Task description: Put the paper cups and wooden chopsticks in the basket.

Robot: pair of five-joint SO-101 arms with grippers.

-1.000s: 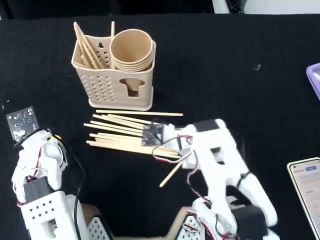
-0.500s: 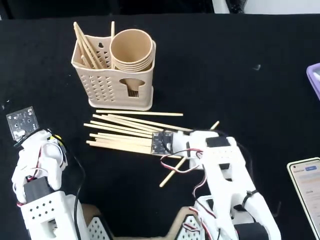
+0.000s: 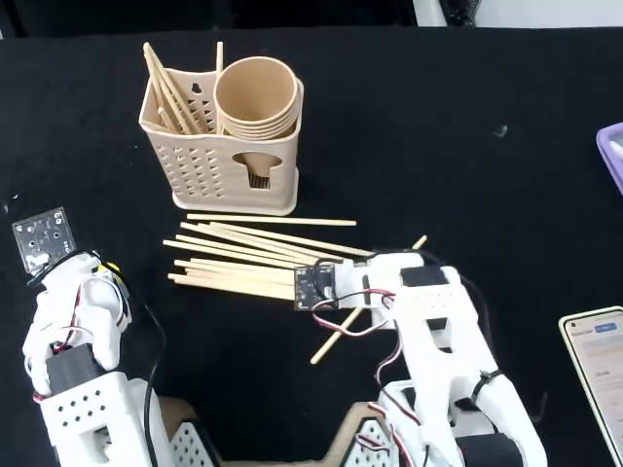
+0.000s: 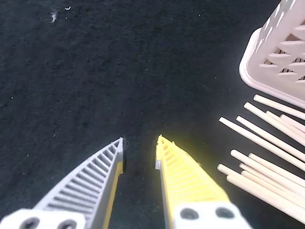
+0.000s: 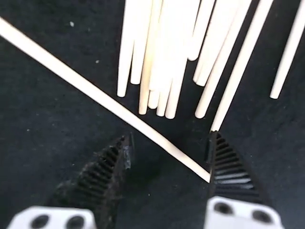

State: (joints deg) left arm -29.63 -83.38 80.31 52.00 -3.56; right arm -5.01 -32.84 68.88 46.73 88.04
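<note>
Two arms share the table. The left gripper [image 4: 139, 140], parked at 9 o'clock in the high view, has its fingers only narrowly parted over bare cloth and holds nothing. The basket [image 3: 209, 170] stands at 11 o'clock, with the paper cups [image 3: 255, 92] already stacked inside beside some standing chopsticks [image 3: 167, 88]. The loose chopsticks [image 3: 243, 258] lie fanned at its 6 o'clock. At the fan's 3 o'clock end the right gripper [image 5: 169, 138] is spread wide astride one slanted chopstick [image 5: 95, 90].

As I judge it, the risk is that this stick crosses the gap at an angle, so closing could twist it or flick it free. The tips could also rake the neighbouring ends and scatter the fan.

The black cloth [image 3: 438, 117] looks soft, and thin sticks may roll on it. A phone [image 3: 596, 365] lies at 4 o'clock and a purple object [image 3: 613, 156] at 3 o'clock.
</note>
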